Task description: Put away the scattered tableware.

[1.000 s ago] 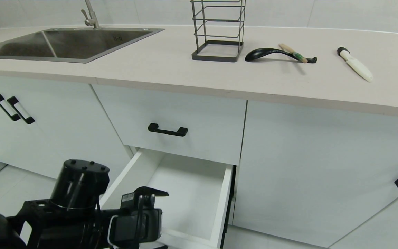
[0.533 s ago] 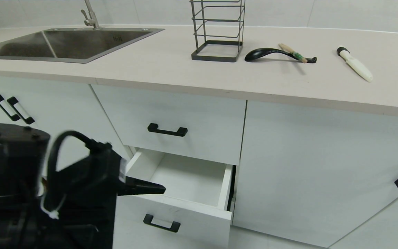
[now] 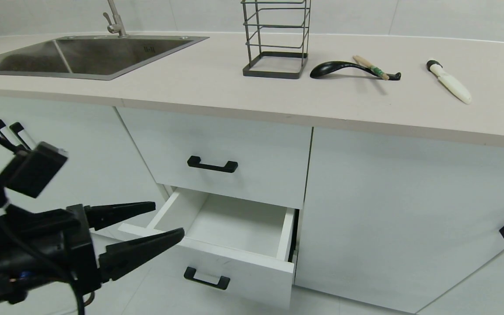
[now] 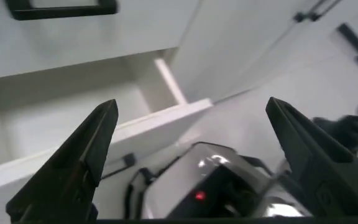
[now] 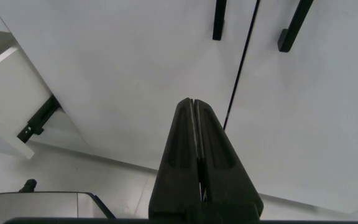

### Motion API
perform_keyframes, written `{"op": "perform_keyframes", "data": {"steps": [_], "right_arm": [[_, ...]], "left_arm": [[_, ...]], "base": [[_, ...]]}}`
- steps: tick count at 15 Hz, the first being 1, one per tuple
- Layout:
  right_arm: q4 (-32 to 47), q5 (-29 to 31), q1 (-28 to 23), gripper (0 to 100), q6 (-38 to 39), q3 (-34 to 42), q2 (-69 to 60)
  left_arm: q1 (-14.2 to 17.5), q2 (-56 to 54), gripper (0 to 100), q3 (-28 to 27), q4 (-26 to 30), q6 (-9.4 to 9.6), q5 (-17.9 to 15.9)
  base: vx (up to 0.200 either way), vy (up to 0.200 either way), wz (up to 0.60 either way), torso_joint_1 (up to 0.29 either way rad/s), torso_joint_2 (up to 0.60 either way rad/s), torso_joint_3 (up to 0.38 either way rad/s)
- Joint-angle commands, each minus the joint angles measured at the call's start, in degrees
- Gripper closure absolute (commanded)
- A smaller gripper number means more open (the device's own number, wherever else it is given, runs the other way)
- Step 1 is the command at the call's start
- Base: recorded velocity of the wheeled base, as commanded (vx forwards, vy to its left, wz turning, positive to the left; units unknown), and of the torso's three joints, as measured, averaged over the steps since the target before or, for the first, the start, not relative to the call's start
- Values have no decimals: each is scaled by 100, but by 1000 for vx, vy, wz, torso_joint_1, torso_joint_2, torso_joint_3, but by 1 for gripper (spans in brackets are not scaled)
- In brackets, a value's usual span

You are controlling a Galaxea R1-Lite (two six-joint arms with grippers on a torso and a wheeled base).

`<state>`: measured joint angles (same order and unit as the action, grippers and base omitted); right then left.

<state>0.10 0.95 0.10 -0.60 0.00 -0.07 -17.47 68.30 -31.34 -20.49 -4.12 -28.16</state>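
Note:
On the counter (image 3: 217,92) lie a black ladle (image 3: 348,68), a wooden-handled utensil (image 3: 369,66) resting across the ladle's handle, and a white knife (image 3: 451,82) with a black end. Below, the lower drawer (image 3: 285,236) stands pulled out with nothing inside. My left gripper (image 3: 168,218) hangs open just left of the drawer's front corner, holding nothing. In the left wrist view that gripper (image 4: 191,115) has its fingers spread wide over the drawer's (image 4: 160,118) front edge. My right gripper (image 5: 194,109) is shut and holds nothing, low down facing white cabinet doors (image 5: 135,68).
A black wire rack (image 3: 276,41) stands on the counter left of the ladle. A steel sink (image 3: 81,54) with a tap is at the far left. A shut upper drawer (image 3: 211,165) sits over the open one. Cabinet doors flank both sides.
My left arm has risen from the drawer's front and turned, with its fingers still spread. The drawer has slid partly back in since a second ago.

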Motion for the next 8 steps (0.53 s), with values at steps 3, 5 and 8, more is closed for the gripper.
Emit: {"op": "perform_keyframes", "data": {"steps": [3, 5, 8], "right_arm": [[-1, 2, -1, 100, -2, 0, 7], [-1, -7, -1, 100, -2, 0, 7], [-1, 2, -1, 100, -2, 0, 7]], "left_arm": [[323, 2345, 0, 120, -1062, 588, 1243], [314, 2741, 0, -47, -1071, 456, 1709], [297, 3154, 0, -390, -1062, 447, 1788]], "base": [[0, 0, 0, 0, 0, 0], [0, 0, 0, 0, 0, 0], [0, 0, 0, 0, 0, 0]]}}
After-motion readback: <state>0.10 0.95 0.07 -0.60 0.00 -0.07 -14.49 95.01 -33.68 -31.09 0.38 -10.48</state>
